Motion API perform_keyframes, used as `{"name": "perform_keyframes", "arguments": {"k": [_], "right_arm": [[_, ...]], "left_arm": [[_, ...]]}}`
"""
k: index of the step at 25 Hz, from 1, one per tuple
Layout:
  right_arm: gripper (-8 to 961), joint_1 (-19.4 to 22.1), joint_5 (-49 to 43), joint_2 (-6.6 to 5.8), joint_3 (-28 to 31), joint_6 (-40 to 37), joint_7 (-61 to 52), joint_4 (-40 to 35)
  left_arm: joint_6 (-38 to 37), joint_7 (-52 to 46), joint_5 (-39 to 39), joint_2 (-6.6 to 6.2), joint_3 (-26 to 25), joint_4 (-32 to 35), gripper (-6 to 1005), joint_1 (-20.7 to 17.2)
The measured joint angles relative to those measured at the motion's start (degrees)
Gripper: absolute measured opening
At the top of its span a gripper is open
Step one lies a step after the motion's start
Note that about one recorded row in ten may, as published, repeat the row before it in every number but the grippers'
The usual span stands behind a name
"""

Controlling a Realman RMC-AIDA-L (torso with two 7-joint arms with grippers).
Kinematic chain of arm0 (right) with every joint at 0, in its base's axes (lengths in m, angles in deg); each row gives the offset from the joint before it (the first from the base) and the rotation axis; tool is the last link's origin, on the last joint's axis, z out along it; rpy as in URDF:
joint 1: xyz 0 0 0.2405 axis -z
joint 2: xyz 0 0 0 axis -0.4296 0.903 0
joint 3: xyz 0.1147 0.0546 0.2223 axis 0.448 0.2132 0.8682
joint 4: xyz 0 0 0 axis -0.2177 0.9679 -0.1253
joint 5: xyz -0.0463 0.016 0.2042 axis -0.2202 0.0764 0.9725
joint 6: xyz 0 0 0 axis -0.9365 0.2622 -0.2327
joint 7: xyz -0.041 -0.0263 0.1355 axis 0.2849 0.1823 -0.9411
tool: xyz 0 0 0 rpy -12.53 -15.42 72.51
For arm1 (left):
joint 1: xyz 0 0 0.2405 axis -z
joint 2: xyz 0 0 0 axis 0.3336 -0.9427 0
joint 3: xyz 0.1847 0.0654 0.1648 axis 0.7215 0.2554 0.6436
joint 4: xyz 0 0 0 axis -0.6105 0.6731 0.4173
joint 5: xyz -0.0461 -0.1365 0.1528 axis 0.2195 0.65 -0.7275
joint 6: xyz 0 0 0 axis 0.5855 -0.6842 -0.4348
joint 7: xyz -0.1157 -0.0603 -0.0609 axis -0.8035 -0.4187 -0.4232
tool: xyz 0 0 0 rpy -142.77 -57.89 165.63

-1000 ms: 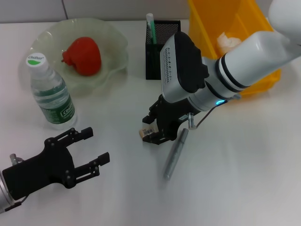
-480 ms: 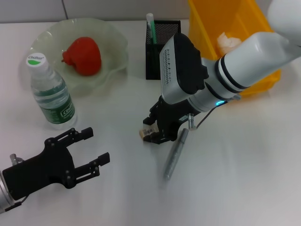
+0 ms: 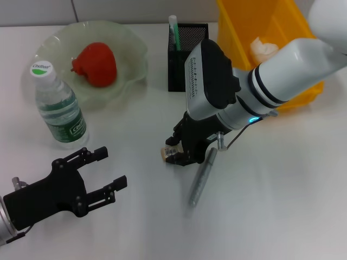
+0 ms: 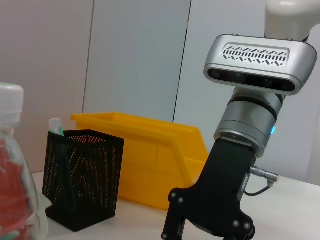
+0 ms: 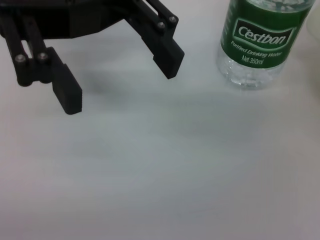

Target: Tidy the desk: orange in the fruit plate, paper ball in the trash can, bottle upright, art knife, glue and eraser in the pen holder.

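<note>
My right gripper [image 3: 176,155] is down at the table's middle, closing on the small tan-and-white eraser [image 3: 169,154], which rests on the surface. The grey art knife [image 3: 202,176] lies just beside it. The orange [image 3: 95,64], a reddish fruit, sits in the pale green fruit plate [image 3: 132,46]. The bottle [image 3: 57,106] stands upright near the plate. A green glue stick [image 3: 174,30] pokes out of the black mesh pen holder [image 3: 187,38]. The paper ball [image 3: 262,49] lies in the yellow trash can [image 3: 244,21]. My left gripper [image 3: 113,167] hovers open at the front left.
The left wrist view shows the pen holder [image 4: 82,175], the trash can [image 4: 150,160] and the right arm's gripper body [image 4: 215,200]. The right wrist view shows the left gripper [image 5: 122,82] and the bottle [image 5: 257,40] on bare white table.
The right gripper's fingers have drawn in around the eraser and shifted very slightly. The left arm has not moved.
</note>
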Motion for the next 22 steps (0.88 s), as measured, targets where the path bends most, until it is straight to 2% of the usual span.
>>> {"name": "perform_keyframes", "arguments": {"k": [6, 9, 17, 20, 21, 22], "right_arm": [[385, -0.07, 0.15, 0.0, -1.16, 0.67, -0.09, -0.03], [267, -0.03, 0.43, 0.0, -1.46, 0.9, -0.31, -0.07], [266, 0.45, 3.66, -0.22, -0.55, -0.54, -0.42, -0.95], [276, 2.11, 4.3, -0.48, 3.13, -3.66, -0.44, -3.44], [279, 4.17, 4.31, -0.55, 7.22, -6.25, -0.43, -6.3], [282, 4.17, 4.31, -0.55, 7.22, -6.25, -0.43, -6.3]], "left_arm": [[0.0, 0.0, 0.0, 0.05, 0.0, 0.0, 781, 0.0], [0.0, 0.0, 0.0, 0.08, 0.0, 0.0, 781, 0.0], [-0.17, 0.0, 0.0, 0.14, 0.0, -0.12, 781, 0.0], [-0.67, 0.0, 0.0, 0.4, 0.0, -0.12, 781, -0.04], [-0.83, 0.0, 0.01, 0.51, 0.0, -0.05, 781, -0.09], [-0.83, 0.0, 0.01, 0.51, 0.0, -0.05, 781, -0.09]]}}
